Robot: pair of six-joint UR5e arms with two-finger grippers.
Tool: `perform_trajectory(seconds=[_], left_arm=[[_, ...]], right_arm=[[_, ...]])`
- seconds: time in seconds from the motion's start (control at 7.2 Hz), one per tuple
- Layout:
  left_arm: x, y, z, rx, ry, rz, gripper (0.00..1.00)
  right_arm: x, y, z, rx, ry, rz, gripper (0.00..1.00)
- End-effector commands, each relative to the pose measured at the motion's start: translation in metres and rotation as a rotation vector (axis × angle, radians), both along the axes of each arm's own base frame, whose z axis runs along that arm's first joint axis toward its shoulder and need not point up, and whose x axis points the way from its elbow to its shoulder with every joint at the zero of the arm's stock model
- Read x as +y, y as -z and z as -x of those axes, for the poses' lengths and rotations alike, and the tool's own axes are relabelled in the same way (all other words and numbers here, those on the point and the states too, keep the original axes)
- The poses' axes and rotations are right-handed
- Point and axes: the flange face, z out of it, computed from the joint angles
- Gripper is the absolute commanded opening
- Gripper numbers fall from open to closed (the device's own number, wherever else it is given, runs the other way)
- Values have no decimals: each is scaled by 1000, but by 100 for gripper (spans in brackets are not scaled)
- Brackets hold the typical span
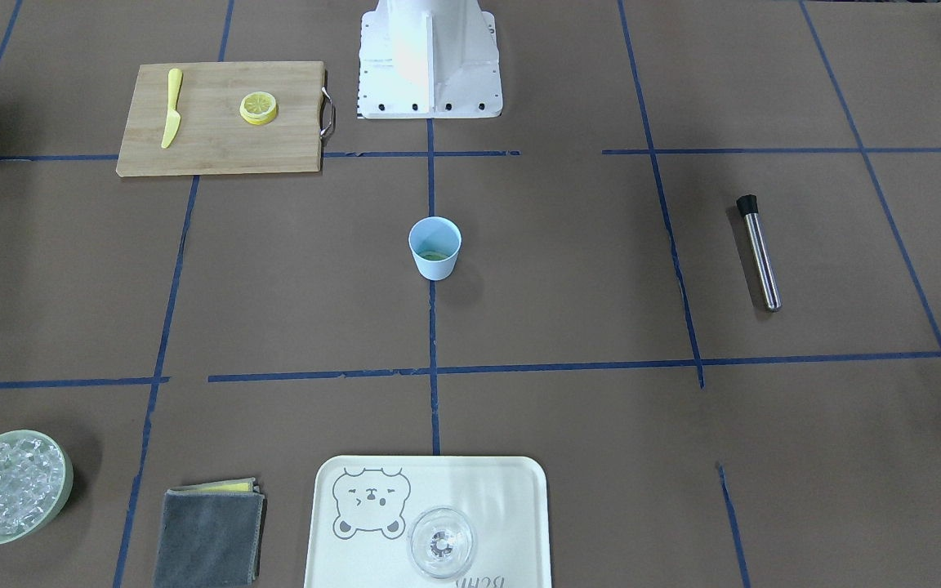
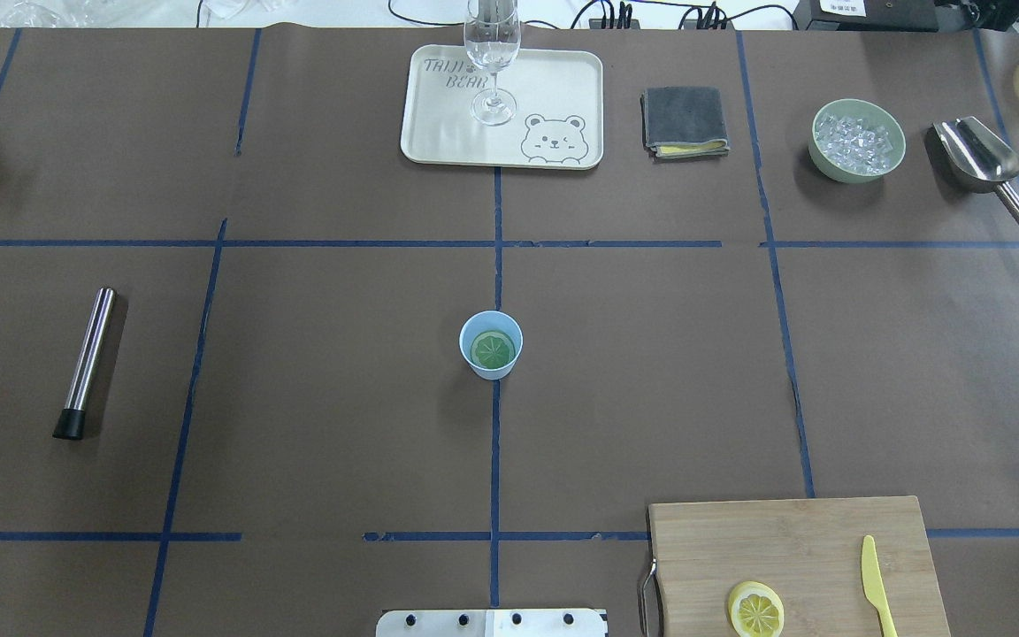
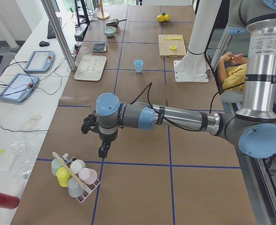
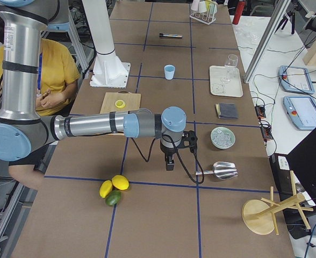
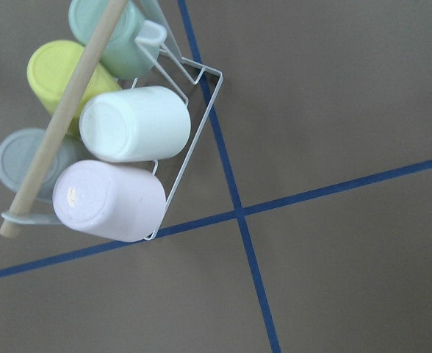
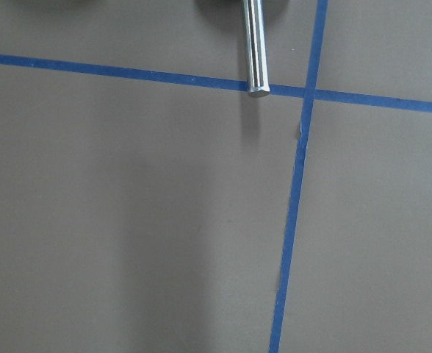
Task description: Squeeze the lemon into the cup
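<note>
The lemon (image 2: 756, 609), a cut yellow piece with its pale segmented face up, lies on a wooden cutting board (image 2: 792, 540) beside a yellow knife (image 2: 877, 584). The light-blue cup (image 2: 491, 344) stands upright at the table's centre with a greenish slice inside. In the front-facing view the lemon (image 1: 259, 107) is far from the cup (image 1: 434, 247). My left gripper (image 3: 103, 150) hangs over the table's left end above a rack of cups (image 3: 74, 176). My right gripper (image 4: 170, 164) hangs over the right end. I cannot tell whether either is open or shut.
A tray (image 2: 439, 133) holds a clear glass (image 2: 492, 53) at the far edge. A grey cloth (image 2: 685, 119), a bowl of ice (image 2: 857, 140) and a metal scoop (image 2: 983, 164) lie far right. A steel muddler (image 2: 89, 358) lies left. A person (image 4: 53, 75) sits behind the robot.
</note>
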Motion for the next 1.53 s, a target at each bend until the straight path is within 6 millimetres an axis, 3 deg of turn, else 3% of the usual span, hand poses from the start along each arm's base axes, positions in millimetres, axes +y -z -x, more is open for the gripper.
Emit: perform_trajectory(seconds=[0.0, 0.28, 1.39], left_arm=[[18, -18, -1, 15, 3, 54, 100], [20, -14, -8, 112, -5, 61, 100], [17, -7, -15, 103, 32, 107, 100]], right_arm=[[0, -4, -3, 3, 3, 5, 100], [-1, -10, -2, -4, -4, 21, 100], [-2, -10, 0, -32, -9, 36, 100]])
